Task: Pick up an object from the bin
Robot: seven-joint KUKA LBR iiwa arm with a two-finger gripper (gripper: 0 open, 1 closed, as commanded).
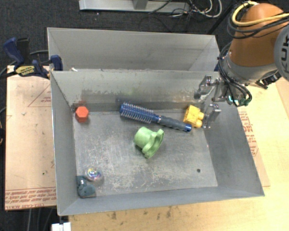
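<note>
A: Camera view: where's the gripper (208, 102)?
B: Right side of the bin (135, 179), close by the right wall, not far from the back-right corner. The arm (253, 37) comes in from the right, orange cover on top.
A: Released or clenched?
B: Released. The fingers (213, 115) stand apart w/ nothing btw. them.
A: Nearest thing?
B: Yellow block (193, 115). It's on the floor near the back wall, just beside the gripper on its left. Can't tell if a finger touches it.
A: What else is close?
B: Blue brush (149, 116), lying flat and slanted. Bristle end sits near the back wall at about mid-bin, and the handle runs right to the yellow block. Touching or just short of it, can't tell.
A: And the rest?
B: Green thing (148, 141), rounded, approx. mid-floor, just in front of the brush. Orange block (81, 113) in the back-left corner, well apart from the others. Front-left corner has a small shiny ball (93, 175) w/ a dark grey-blue lump (85, 190) just beside it.
A: So nothing picked?
B: No. The yellow block's on the floor, not in the gripper.
</note>
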